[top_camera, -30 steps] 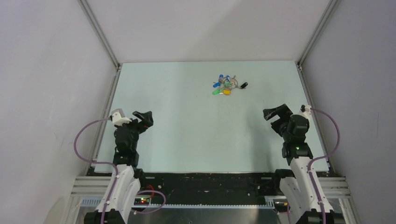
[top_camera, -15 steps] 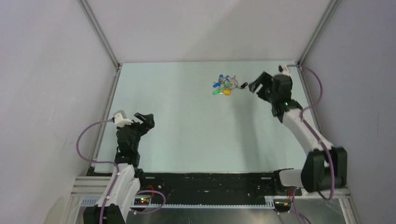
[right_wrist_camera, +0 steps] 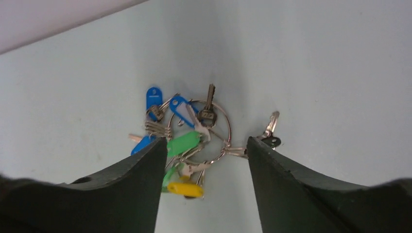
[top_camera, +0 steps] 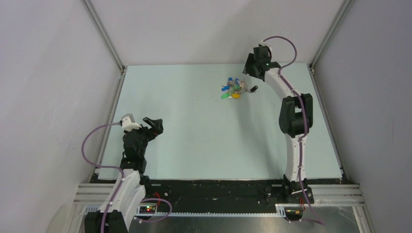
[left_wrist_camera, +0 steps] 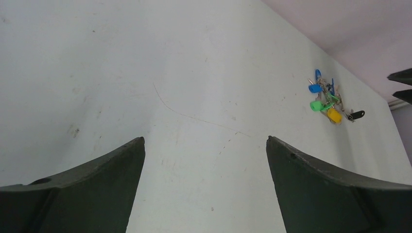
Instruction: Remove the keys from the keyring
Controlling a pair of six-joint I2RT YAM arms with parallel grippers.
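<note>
The keys (right_wrist_camera: 183,143) lie in a bunch on the pale table, with blue, green and yellow plastic tags and one black-headed key (right_wrist_camera: 273,141) set off to the right. They are threaded on the thin silver keyring (right_wrist_camera: 228,128). My right gripper (right_wrist_camera: 206,141) hovers above the table, behind and to the right of the bunch; its jaws are part open and not yet around the ring, holding nothing. In the top view the keys (top_camera: 233,90) sit at the far middle, just in front of the right gripper (top_camera: 248,73). My left gripper (top_camera: 151,124) stays near the left front, wide open and empty, with the keys (left_wrist_camera: 326,101) far ahead of it.
The back wall and its metal frame (top_camera: 311,65) stand close behind the keys. The right arm's elbow (top_camera: 293,114) rises over the right half of the table. Pale table surface (top_camera: 194,131) stretches between the two arms.
The right arm has swung from the near right side out to the far middle, near the keys, and its jaws have narrowed somewhat. The left arm has barely shifted.
</note>
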